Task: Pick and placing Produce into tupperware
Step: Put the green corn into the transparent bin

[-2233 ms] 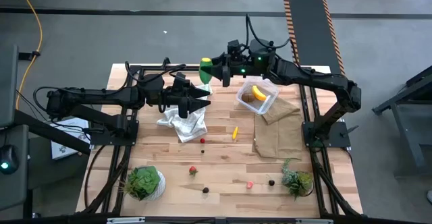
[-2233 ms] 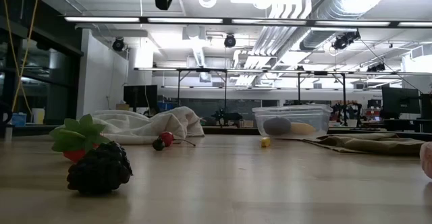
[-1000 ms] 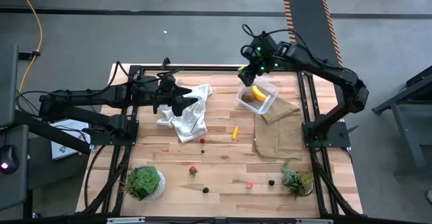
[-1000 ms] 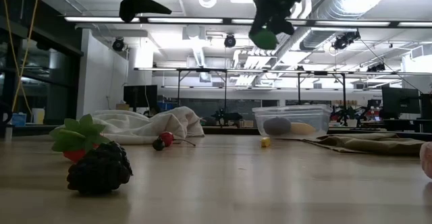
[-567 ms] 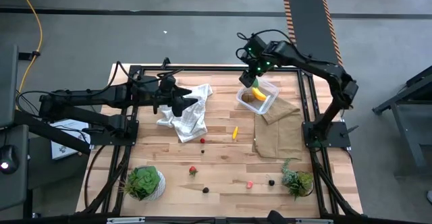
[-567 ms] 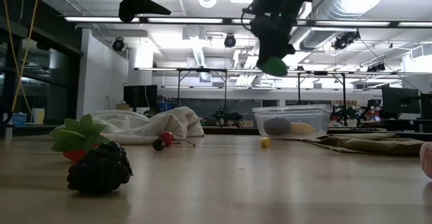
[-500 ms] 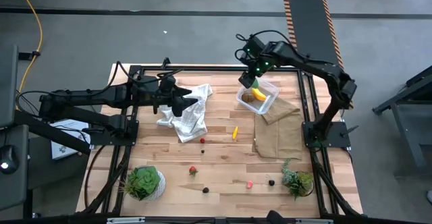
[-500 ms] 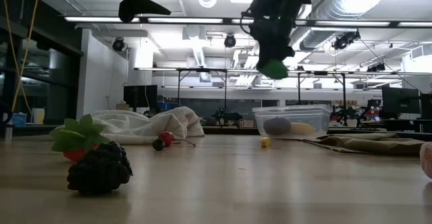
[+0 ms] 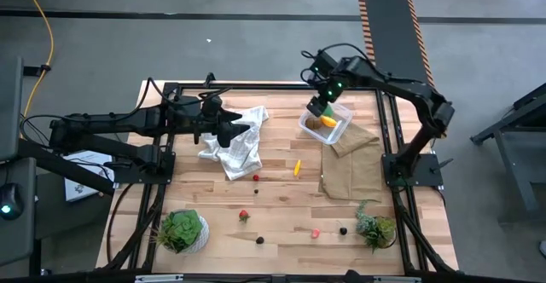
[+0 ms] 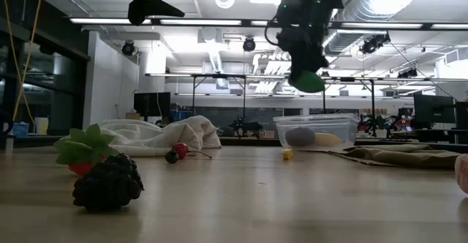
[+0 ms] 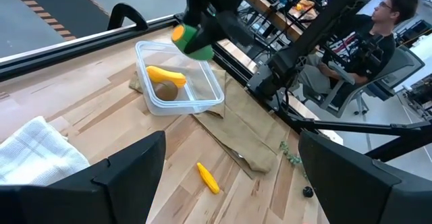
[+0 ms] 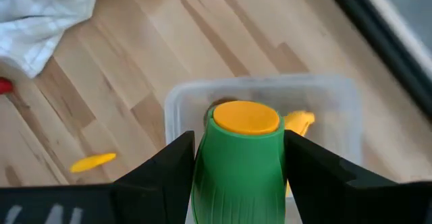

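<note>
Green oval (image 12: 237, 163), clamped in right gripper (image 9: 319, 106), now carried from beside the white cloth (image 9: 232, 147) to just above the tupperware (image 9: 326, 121) with banana and kiwi, ready for release; left gripper (image 9: 229, 130) wide open, waiting over cloth.

The high view looks straight down on the whole table (image 9: 281, 189). The low view sits at tabletop height, facing level across it (room behind). Both wrist views look close past their fingers, sharing the tupperware (image 11: 179, 89) at the table's 1 o'clock.
</note>
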